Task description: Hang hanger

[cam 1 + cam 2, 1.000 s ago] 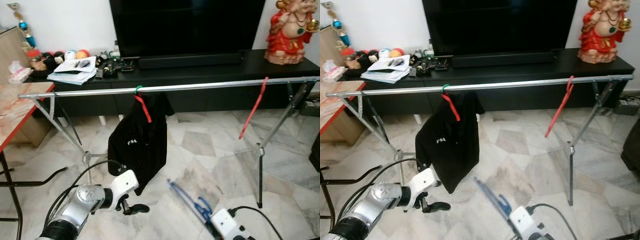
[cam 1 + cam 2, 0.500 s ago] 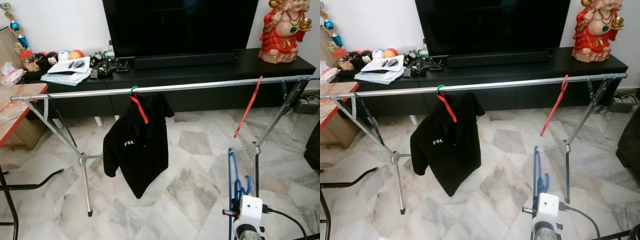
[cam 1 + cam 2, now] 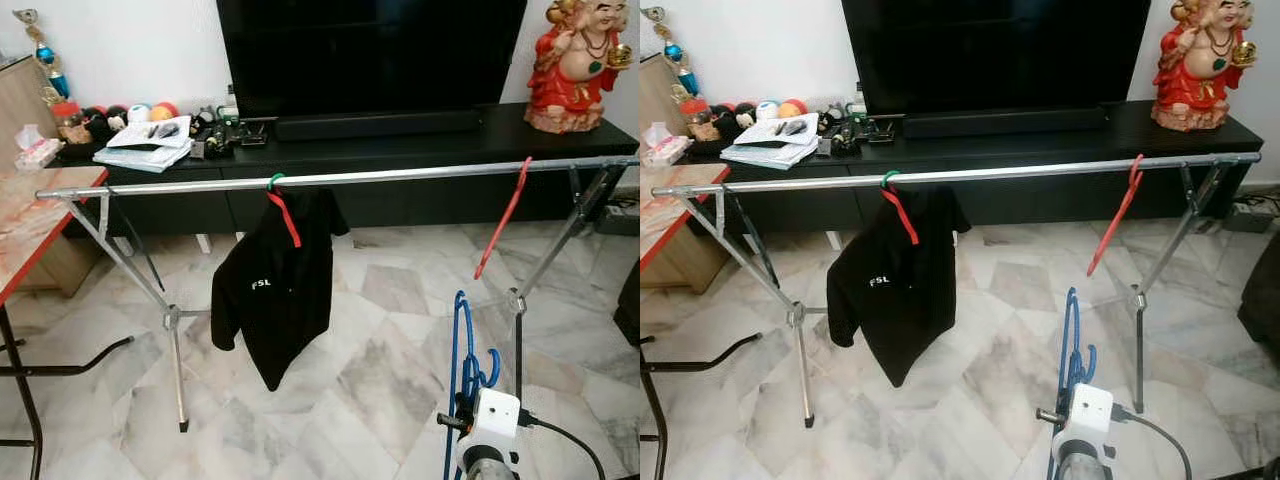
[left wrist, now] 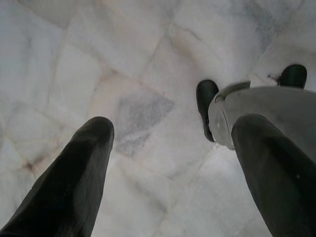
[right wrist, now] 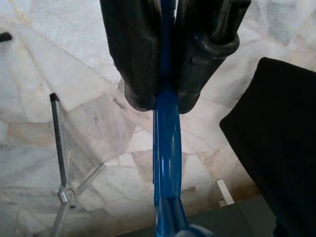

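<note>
Clamped edge-on between the right gripper [image 5: 165, 101] fingers, the blue hanger [image 3: 462, 345] could be twisted loose if knocked against the rail [image 3: 400, 175]; the left gripper [image 4: 168, 163] hung with fingers apart.

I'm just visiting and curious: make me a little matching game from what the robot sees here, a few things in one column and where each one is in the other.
Things:
1. blue hanger
2. black shirt
3. empty red hanger
4. red figurine

Places:
A. standing on the black TV cabinet
B. clamped in the right gripper
C. hooked near the rail's right end
D. draped on a hanger mid-rail

Pairs: 1-B, 2-D, 3-C, 4-A
</note>
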Available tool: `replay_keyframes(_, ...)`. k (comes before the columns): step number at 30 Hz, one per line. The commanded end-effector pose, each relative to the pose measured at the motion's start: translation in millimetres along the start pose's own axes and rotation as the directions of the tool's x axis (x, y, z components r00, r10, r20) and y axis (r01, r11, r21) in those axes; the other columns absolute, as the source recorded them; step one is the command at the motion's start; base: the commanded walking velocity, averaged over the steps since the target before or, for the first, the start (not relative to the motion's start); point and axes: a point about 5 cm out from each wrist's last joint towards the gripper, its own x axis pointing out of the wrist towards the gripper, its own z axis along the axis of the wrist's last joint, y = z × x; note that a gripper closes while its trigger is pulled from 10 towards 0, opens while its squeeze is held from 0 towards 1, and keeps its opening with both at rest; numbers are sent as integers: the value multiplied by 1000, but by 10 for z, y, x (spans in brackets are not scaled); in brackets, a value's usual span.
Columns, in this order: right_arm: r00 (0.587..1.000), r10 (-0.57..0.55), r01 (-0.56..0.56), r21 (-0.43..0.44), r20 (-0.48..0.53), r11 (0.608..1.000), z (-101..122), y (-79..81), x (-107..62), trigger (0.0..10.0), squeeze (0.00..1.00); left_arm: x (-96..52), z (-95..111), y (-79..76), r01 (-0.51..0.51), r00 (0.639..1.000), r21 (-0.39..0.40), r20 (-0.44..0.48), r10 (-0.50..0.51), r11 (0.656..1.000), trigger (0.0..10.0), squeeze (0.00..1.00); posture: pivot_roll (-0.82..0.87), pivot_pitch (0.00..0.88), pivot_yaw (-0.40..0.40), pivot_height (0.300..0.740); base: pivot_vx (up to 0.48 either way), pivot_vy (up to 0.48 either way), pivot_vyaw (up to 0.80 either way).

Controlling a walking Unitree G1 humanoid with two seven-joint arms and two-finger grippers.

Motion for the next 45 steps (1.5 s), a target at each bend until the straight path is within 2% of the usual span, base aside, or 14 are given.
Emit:
replay_keyframes(1, 999, 31, -30, -29, 35, 999, 56, 54, 5, 10000, 0, -25, -128, 46, -14, 999, -16, -42, 13, 1000, 10000, 0, 5, 0, 67, 740, 285, 0, 444)
replay_keyframes(4, 999, 38, -36, -55, 36, 998, 71, 60, 12, 10000, 0, -29, -164, 33, -8, 999, -12, -53, 7, 1000, 10000, 0, 5, 0, 67, 740, 309, 0, 738)
replay_keyframes(7, 998, 28, -27, -33, 48, 999, 108, 52, 30, 10000, 0, -29, -174, 24, -4, 998, -9, -58, 3, 1000, 10000, 0, 5, 0, 66, 740, 324, 0, 731)
replay_keyframes(10, 997, 25, -24, -15, 68, 1000, 165, 50, 48, 10000, 0, -30, -187, 23, -7, 998, -19, -63, 5, 1000, 10000, 0, 4, 0, 66, 740, 338, 0, 0)
replay_keyframes(18, 997, 28, -26, -36, 65, 999, 201, 47, 69, 10000, 0, -37, -231, 27, -13, 997, -22, -82, 12, 1000, 10000, 0, 9, 0, 67, 740, 345, 0, 0)
replay_keyframes(25, 997, 40, -37, -49, 65, 998, 233, 100, 97, 10000, 0, -27, -247, -38, -10, 996, -27, -90, 7, 1000, 10000, 0, 12, 1, 66, 740, 347, 0, 0)
replay_keyframes(33, 996, 56, -51, -67, 72, 996, 294, 131, 133, 10000, 0, 20, -163, -229, 14, 997, -23, -76, -15, 1000, 10000, 0, 18, 7, 68, 740, 348, 0, 0)
replay_keyframes(39, 992, 93, -85, -93, 87, 992, 342, 183, 149, 10000, 0, 69, -40, -514, 43, 997, -19, -62, -44, 999, 10000, 0, 19, 11, 66, 740, 352, 0, 0)
replay_keyframes(43, 990, 106, -96, -103, 92, 990, 359, 210, 156, 10000, 0, 80, 3, -617, 55, 997, -12, -58, -55, 998, 10000, 0, 18, 11, 68, 740, 353, 0, 0)
replay_keyframes(45, 989, 105, -95, -108, 100, 990, 376, 215, 161, 10000, 0, 71, -31, -527, 46, 997, -12, -62, -47, 999, 10000, 0, 18, 11, 68, 740, 352, 0, 0)
